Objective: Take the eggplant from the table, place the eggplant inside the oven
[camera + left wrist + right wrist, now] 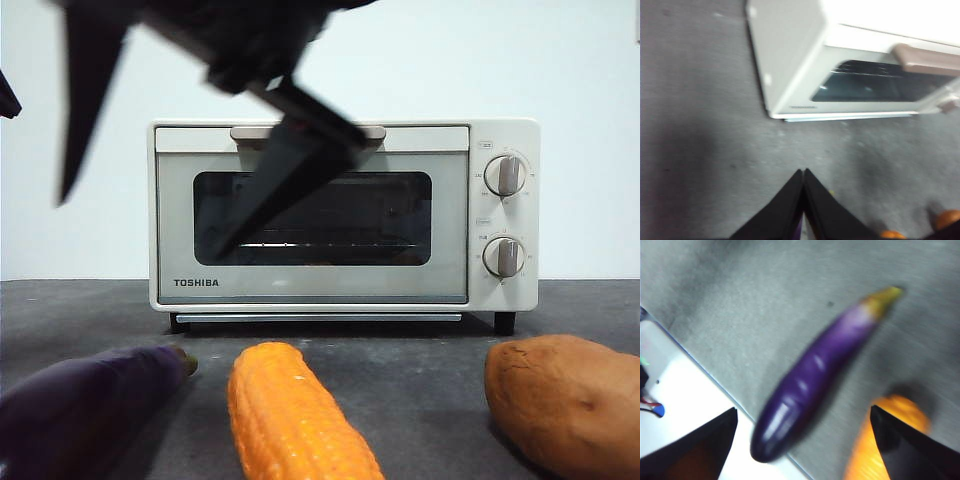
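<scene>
The eggplant, long and glossy purple, lies on the table at the front left, stem end towards the corn. In the right wrist view the eggplant lies below and between my right gripper's wide-open jaws, untouched. From the front, that right gripper hangs blurred and dark above the eggplant, in front of the oven. The oven's glass door is closed. My left gripper is shut on nothing above bare table, near the oven's left front corner.
An orange-yellow corn cob lies just right of the eggplant, and a brown sweet potato at the front right. The eggplant's rounded end reaches the table's edge. The beige door handle runs along the door's top.
</scene>
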Motion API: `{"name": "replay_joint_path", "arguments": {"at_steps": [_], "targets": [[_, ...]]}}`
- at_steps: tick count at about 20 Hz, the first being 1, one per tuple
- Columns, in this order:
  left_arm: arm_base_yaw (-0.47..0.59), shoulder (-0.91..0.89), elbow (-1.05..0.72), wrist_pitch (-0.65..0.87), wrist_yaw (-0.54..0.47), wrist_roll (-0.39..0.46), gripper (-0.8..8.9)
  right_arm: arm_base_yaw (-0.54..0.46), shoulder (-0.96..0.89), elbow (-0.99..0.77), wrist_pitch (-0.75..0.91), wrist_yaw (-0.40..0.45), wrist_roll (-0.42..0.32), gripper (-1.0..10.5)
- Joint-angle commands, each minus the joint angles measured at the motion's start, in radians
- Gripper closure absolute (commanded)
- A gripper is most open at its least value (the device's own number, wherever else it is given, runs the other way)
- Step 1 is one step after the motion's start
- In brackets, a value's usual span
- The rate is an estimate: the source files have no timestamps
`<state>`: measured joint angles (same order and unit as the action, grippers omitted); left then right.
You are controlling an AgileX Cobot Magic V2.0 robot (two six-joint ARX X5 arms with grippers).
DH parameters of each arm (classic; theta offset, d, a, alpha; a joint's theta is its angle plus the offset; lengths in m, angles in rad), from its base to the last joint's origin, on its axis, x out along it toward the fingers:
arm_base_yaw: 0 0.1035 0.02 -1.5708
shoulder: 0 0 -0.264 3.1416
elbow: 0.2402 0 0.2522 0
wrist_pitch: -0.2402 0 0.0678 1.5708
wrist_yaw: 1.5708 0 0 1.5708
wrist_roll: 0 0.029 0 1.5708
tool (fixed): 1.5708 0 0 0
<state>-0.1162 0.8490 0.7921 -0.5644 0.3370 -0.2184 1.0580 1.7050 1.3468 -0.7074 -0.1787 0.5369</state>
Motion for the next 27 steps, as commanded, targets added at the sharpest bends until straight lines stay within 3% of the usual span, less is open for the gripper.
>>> {"name": "replay_joint_path", "arguments": {"at_steps": [1, 9, 12, 16, 21, 23, 27], "targets": [[-0.003, 0.006, 0.019, 0.013, -0.028, 0.025, 8.07, 0.038, 0.09, 0.066, -0.001, 0.032, 0.013, 5.2], [-0.002, 0.006, 0.023, 0.019, -0.057, 0.035, 8.07, 0.052, 0.297, 0.108, 0.04, 0.101, 0.026, 5.3], [-0.002, 0.006, 0.023, 0.02, -0.057, 0.035, 8.07, 0.053, 0.315, 0.108, 0.084, 0.1, 0.026, 5.9], [-0.002, 0.006, 0.023, 0.02, -0.057, 0.035, 8.07, 0.065, 0.315, 0.108, 0.118, 0.1, 0.04, 7.7], [-0.002, 0.006, 0.023, 0.019, -0.058, 0.052, 8.07, 0.066, 0.31, 0.135, 0.093, 0.071, 0.038, 8.0], [-0.001, 0.006, 0.036, 0.018, -0.08, 0.055, 8.07, 0.064, 0.294, 0.193, 0.001, 0.055, -0.005, 8.0], [0.007, 0.006, 0.103, 0.019, -0.102, 0.072, 8.08, 0.072, 0.237, 0.327, -0.245, 0.053, -0.158, 8.0]]}}
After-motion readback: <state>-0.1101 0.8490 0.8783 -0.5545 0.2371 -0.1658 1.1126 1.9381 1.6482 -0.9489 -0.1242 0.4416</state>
